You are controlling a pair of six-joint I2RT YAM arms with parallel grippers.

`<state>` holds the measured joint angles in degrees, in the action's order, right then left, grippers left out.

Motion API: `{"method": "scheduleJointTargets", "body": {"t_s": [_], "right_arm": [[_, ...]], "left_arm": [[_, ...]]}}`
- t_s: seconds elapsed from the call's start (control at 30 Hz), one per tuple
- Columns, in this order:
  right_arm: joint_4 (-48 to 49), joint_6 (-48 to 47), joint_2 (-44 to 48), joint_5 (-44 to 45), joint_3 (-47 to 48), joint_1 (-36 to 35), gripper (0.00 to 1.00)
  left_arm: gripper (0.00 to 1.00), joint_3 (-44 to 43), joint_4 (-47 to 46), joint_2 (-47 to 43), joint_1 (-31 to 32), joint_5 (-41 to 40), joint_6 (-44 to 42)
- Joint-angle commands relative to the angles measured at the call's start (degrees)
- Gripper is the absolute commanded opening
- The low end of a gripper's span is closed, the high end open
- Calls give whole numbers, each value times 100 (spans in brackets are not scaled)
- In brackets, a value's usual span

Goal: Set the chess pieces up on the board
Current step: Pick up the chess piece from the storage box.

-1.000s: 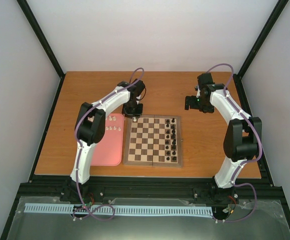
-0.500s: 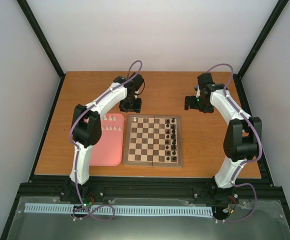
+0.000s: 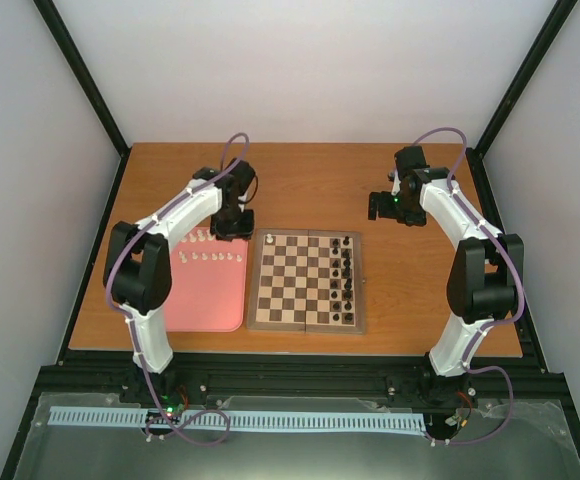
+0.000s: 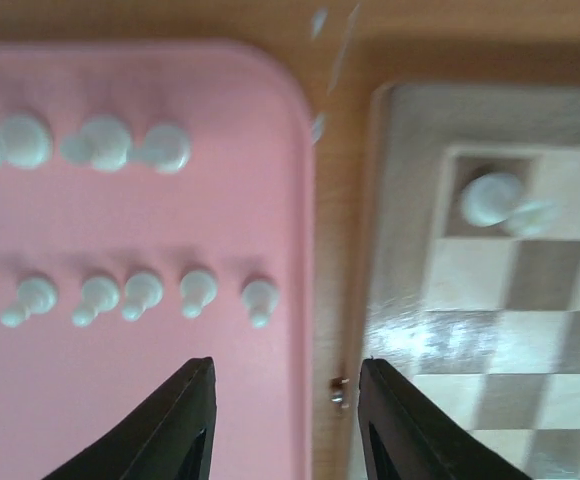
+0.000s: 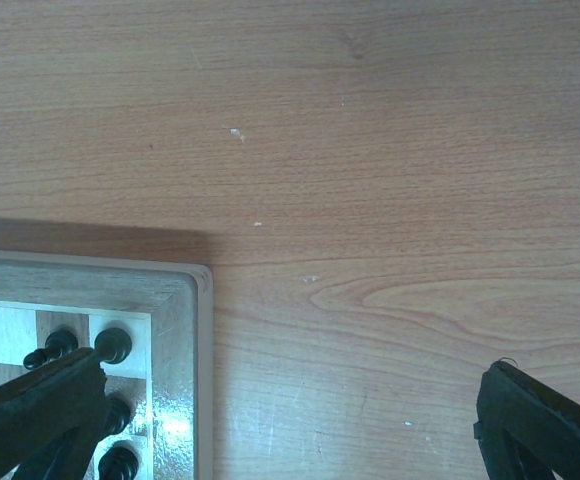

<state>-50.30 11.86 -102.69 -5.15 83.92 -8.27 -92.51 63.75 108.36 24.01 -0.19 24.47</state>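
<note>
Left gripper (image 4: 286,366) was seen parted, nothing held, over the edge of the pink tray (image 4: 220,220), beside the board (image 4: 400,200). Chess pieces (image 4: 198,290) were lined up on the tray, at the board's 9 o'clock. One white piece (image 4: 490,198) was stood on its 11 o'clock corner. Right gripper (image 5: 292,368) was spread wide, empty.

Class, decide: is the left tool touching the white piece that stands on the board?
Apart. The left wrist view shows the white piece on a corner square of the board, clear of the left tool.
</note>
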Motion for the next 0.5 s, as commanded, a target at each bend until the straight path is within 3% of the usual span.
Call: {"method": "scheduleJointTargets", "body": {"t_s": [0.0, 0.2, 0.47], "right_arm": [[45, 5, 134, -52, -71, 54, 100], [29, 18, 126, -57, -76, 54, 100], [3, 1, 130, -12, -64, 54, 100]], "left_arm": [[40, 603, -491, -45, -94, 194, 169], [31, 815, -768, 187, -156, 255, 156], [30, 901, -914, 453, -176, 192, 188]]}}
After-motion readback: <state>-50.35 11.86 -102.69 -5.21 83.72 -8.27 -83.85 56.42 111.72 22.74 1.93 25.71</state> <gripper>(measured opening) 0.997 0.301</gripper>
